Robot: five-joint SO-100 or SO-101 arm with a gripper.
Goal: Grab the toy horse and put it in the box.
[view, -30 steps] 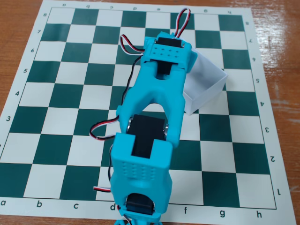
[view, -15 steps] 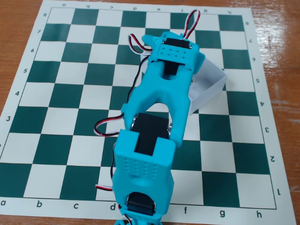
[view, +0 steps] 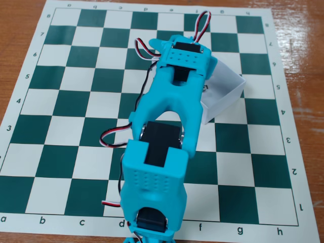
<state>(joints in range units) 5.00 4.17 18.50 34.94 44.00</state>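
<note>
A turquoise arm (view: 169,126) is seen from above in the fixed view, reaching from the bottom edge up across a green-and-white chessboard (view: 61,111) laid on a wooden surface (view: 20,20). The arm's base is cut off by the lower edge of the frame. Its segments cover the middle files of the board, roughly from d to f, so the squares beneath them are hidden.

The end effector cannot be made out: it lies under the wrist block (view: 185,58) at the upper end of the arm, and whether it is clenched, released or grasping anything cannot be told. Only the top of the wrist housing, with its black servo and a row of small holes, is shown.

The box (view: 228,91) is seen just to the right of the wrist, over squares near files f and g, ranks 5 and 6. Its left part is covered by the arm; the right corner and two low white walls are visible, with a patch of its floor. A small dark mark shows on that floor beside the arm, too small to identify.

The horse is not visible anywhere on the uncovered board; its place cannot be told.

Red, white and black wires (view: 200,23) loop above the wrist, and more emerge at the arm's left side.
</note>
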